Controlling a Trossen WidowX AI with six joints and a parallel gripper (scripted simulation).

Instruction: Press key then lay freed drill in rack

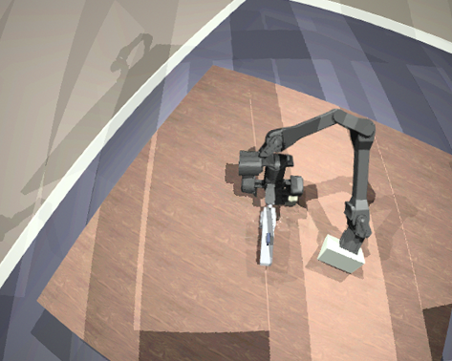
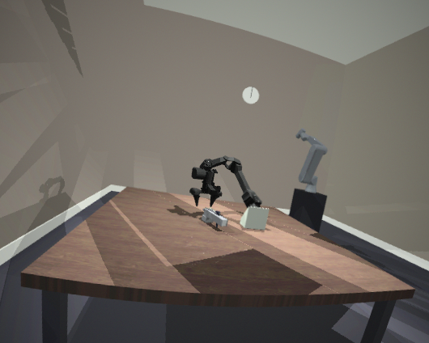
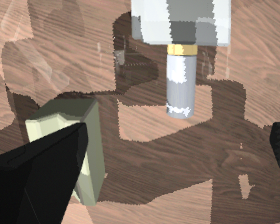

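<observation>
A long white housing (image 1: 266, 251) (image 2: 217, 219) (image 3: 145, 22) lies on the table. A small dark blue key (image 1: 268, 239) (image 2: 218, 213) sits on its top. The grey, shiny drill (image 3: 181, 87) with a gold ring sticks out of the housing's end in the wrist view. My gripper (image 1: 272, 193) (image 2: 205, 205) (image 3: 184, 132) is wide open and empty, above the table just beyond the drill end of the housing. The small pale green rack (image 1: 293, 199) (image 3: 94, 150) stands by one finger, which partly hides it in the wrist view. How deep the drill sits is hidden.
A larger pale green block (image 1: 340, 255) (image 2: 256, 218) stands under the arm's base, beside the housing. The wooden table (image 1: 196, 268) (image 2: 142, 259) has bands of light and shadow. A grey arm (image 2: 312, 162) stands on a dark pedestal (image 2: 308, 208) beyond the table.
</observation>
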